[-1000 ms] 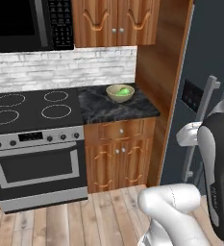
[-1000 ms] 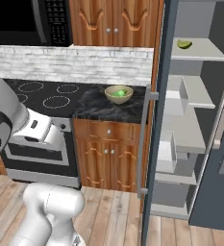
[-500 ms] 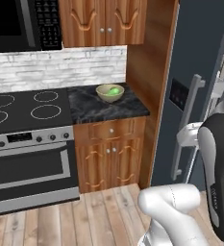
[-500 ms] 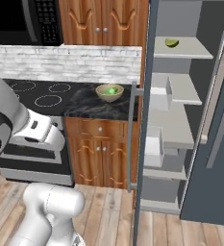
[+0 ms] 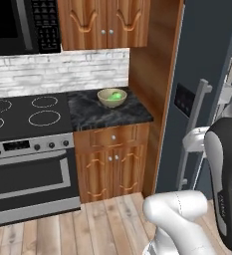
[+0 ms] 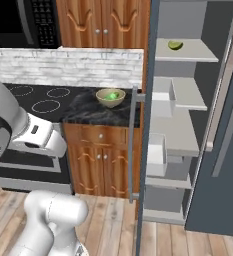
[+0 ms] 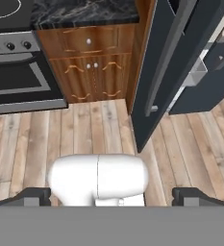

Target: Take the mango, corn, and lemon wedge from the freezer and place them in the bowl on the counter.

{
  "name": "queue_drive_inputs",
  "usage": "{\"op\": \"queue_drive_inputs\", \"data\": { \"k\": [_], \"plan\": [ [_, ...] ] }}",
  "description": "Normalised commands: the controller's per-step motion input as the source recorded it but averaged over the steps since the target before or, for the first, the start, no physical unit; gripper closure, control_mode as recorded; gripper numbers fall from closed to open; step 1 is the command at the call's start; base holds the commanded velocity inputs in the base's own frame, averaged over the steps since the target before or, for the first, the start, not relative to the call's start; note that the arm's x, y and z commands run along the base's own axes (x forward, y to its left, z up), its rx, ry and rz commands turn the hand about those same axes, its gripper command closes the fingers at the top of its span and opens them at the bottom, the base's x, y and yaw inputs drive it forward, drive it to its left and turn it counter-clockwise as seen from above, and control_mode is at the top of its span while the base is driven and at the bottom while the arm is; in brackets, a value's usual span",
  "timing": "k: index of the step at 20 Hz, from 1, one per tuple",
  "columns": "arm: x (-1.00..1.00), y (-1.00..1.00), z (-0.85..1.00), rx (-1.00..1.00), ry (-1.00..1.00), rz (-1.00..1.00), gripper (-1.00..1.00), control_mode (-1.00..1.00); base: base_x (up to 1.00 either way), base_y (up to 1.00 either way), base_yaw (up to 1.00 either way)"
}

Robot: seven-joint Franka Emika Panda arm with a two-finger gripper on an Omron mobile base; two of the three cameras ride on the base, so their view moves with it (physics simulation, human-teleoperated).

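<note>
On the top freezer [image 6: 153, 150] shelf, lemon wedge [image 6: 175, 45] waiting (bowl [image 6: 110, 97] on the table [image 6: 88, 112]); claw [image 7: 111, 196] wide open, empty; next, probably a reach up.

Counter [image 5: 107, 115] glossy marble, cupboards [image 5: 112, 159] prob. wood.

A black stove [image 5: 23, 117] with ring marks sat left of the marble top, its oven door [image 5: 30, 179] below. A microwave [image 5: 15, 25] hung above it. Wooden cupboards [image 5: 105, 22] lined the wall over a white brick backsplash [image 5: 58, 69]. The floor [image 7: 99, 129] was pale wood planks.
</note>
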Motion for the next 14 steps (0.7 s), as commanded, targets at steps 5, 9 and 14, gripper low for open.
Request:
{"op": "queue_drive_inputs", "data": {
  "k": [5,9,14],
  "plan": [
    [0.00,0.00,0.00,0.00,0.00,0.00,-1.00,1.00,0.35,-0.49,0.10],
    [0.00,0.00,0.00,0.00,0.00,0.00,-1.00,1.00,0.05,-0.52,0.03],
    [0.00,0.00,0.00,0.00,0.00,0.00,-1.00,1.00,0.00,-0.87,0.00]
  ]
}}
